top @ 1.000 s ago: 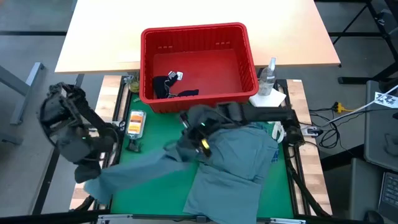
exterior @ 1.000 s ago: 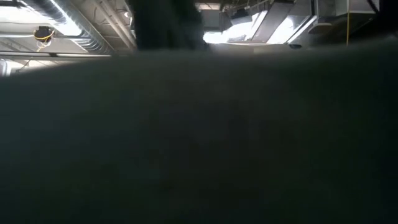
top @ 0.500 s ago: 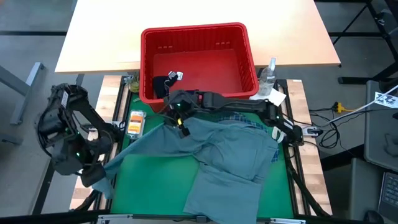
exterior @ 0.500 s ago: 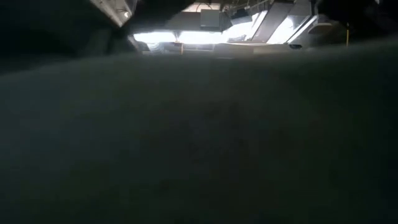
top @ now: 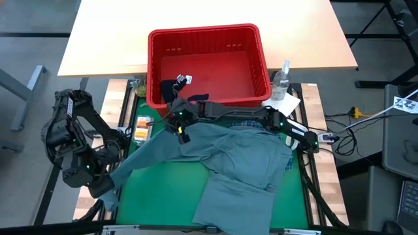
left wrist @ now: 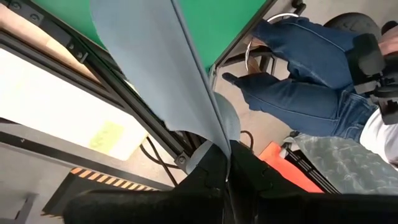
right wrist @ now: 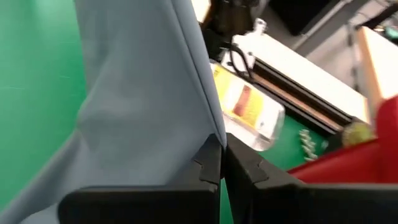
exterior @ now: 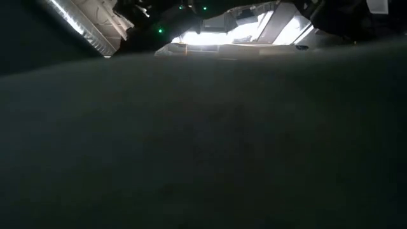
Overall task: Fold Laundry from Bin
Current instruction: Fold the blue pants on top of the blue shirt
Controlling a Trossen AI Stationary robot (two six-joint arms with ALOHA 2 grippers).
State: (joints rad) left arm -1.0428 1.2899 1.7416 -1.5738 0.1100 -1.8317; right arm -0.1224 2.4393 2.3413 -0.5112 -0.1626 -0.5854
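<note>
The large grey-blue garment (top: 235, 166) lies spread on the green mat (top: 163, 196), one sleeve (top: 147, 153) stretched toward the table's left. My left gripper (top: 104, 186) is shut on the sleeve's end at the mat's near left. My right gripper (top: 180, 128) is shut on the garment's far edge, just in front of the red bin (top: 208, 39). A dark navy garment (top: 175, 89) lies in the bin's left corner. A strip of plaid cloth (top: 251, 123) shows at the grey-blue garment's far edge. The yellow garment is out of view. Cloth fills the low view (exterior: 203, 140). My left gripper pinches the sleeve's end (left wrist: 214, 134) between its two fingers, which come from the table's left. The cloth runs off from the fingers in a flat, taut band toward the mat. My right gripper pinches an edge of the garment (right wrist: 208, 127) near the sleeve's root between its two fingers, from above. The cloth hangs from the fingers over the mat, drawn out toward my left gripper.
A yellow-labelled packet (top: 142, 128) lies at the mat's far left. A spray bottle (top: 282, 79) and a white paper towel (top: 284, 103) stand right of the bin. A person in jeans (left wrist: 311, 81) is beyond the table's near edge.
My right gripper has gone from the garment's middle toward the table's far left, up to the bin's front, carrying the cloth edge. The sleeve, slack and bunched before, is now drawn out straight between the two grippers. The garment's body has stayed on the mat.
</note>
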